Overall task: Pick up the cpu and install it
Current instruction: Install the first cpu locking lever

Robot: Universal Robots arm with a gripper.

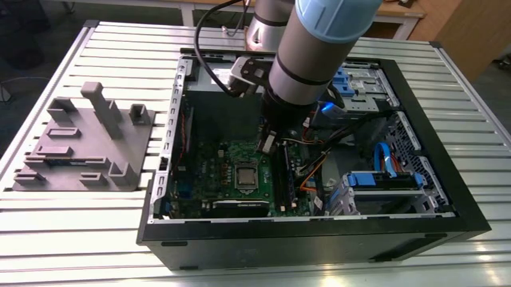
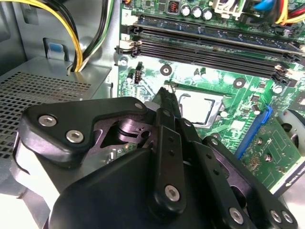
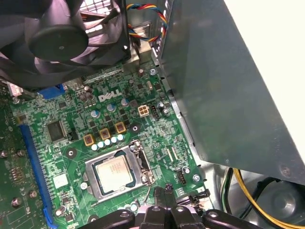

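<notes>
Open computer case (image 1: 415,222) lying on its side on the slatted metal surface (image 1: 72,233), with the green motherboard (image 1: 209,173) facing up. The cpu (image 1: 246,176) sits flat in the socket near the middle of the board; in the first wrist view its silvery-grey top (image 3: 113,175) lies square inside the dark socket frame (image 3: 141,164), level rather than tilted, and in the second wrist view it shows as a pale square (image 2: 200,108) just beyond the fingertips. The arm reaches down into the case, with the gripper (image 1: 269,142) above the board beside the socket. In both wrist views the two dark fingers (image 3: 167,196) are drawn together tip to tip with nothing between them, so the gripper is closed and empty (image 2: 167,94). Judgement: the pick and the placement look done, since the chip is already seated in the socket and the gripper has let go. Whether the socket's retaining cover and lever are latched over the chip I cannot tell; the chip's top is fully exposed, which suggests that locking may be what remains. The grey parts holder (image 1: 80,146) on the surface, to the exterior view's left, stands well apart from the case.
</notes>
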